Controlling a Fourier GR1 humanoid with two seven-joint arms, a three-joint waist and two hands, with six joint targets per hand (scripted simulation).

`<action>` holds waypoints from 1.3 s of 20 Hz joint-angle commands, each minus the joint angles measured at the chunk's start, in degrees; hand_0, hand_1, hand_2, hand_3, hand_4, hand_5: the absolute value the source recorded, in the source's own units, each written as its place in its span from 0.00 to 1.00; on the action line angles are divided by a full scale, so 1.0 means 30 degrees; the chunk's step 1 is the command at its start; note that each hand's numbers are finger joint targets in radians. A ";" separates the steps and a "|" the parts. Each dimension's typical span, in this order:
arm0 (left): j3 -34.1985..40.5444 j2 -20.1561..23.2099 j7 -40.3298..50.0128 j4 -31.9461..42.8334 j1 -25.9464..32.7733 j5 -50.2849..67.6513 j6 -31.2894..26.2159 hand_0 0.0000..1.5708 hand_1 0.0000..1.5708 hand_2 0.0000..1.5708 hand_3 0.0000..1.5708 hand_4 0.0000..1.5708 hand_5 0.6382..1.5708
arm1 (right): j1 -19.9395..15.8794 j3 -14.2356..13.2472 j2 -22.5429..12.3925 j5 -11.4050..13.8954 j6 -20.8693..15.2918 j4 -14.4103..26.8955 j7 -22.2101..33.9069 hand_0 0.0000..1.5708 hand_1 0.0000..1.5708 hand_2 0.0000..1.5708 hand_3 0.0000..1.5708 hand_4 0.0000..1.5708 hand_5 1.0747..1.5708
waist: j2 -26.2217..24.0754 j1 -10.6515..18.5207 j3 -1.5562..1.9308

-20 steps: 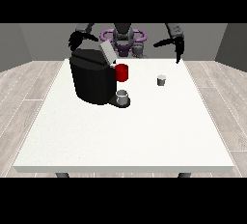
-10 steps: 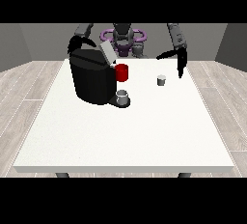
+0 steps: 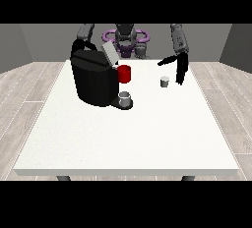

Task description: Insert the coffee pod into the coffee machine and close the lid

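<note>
**Hand at view's right lowered beside the coffee pod; pod not yet taken**

Item 1. Coffee pod (image 3: 164, 81): small pale cup-shaped piece, upright on the white tabletop (image 3: 128, 133), to the view's right of the coffee machine and well apart from it. Untouched; same spot as a second ago.

Item 2. Hand at the view's right (image 3: 180, 70): a second ago raised and spread above the far table edge; half a second ago lower; now down near the tabletop, just beside the pod on its outer side. Fingers hang straight downward, thumb reaching out toward the view's centre above the pod. Spread wide, holding nothing. No contact with the pod is visible.

Item 3. Coffee machine (image 3: 96, 77): black body at the view's left of centre, lid (image 3: 109, 54) tilted up and open. Red part (image 3: 124, 73) at its front; a small grey cup (image 3: 125, 98) on its drip base. Position unchanged.

Item 4. Hand at the view's left (image 3: 78, 46): mostly behind the machine's top; finger state cannot be told.

Assessment. The descent reads as the approach to grasp. Remaining, by judgement: close round the pod, carry it to the open lid, drop it in, shut the lid. The pod is small and light-looking; a sideways nudge from the fingers could tip it.
</note>
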 commanded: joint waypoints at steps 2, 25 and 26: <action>-0.0151 0.0050 -0.0894 0.1398 -0.0925 -0.1226 0.0932 0.14 0.14 0.34 0.14 0.00 1.00 | -0.0812 -0.1039 -0.0528 -0.0681 0.0424 0.1547 -0.1255 0.00 0.00 0.00 0.00 0.26 1.00 | 0.0924 0.0005 0.0002; -0.1237 -0.0244 -0.2302 0.5777 -0.2278 -0.6031 0.5447 0.52 0.52 0.62 0.47 0.25 1.00 | -0.0215 -0.0815 -0.0418 -0.0996 0.0670 0.1632 -0.1143 0.00 0.00 0.00 0.00 0.32 1.00 | 0.0086 -0.0569 0.0004; -0.1101 -0.0283 -0.2396 0.6279 -0.2918 -0.6424 0.6729 0.53 0.53 0.62 0.48 0.24 1.00 | -0.1125 -0.0181 0.0151 -0.0388 -0.0204 0.0909 -0.0125 0.00 0.00 0.00 0.00 0.33 1.00 | 0.0943 -0.0957 -0.0004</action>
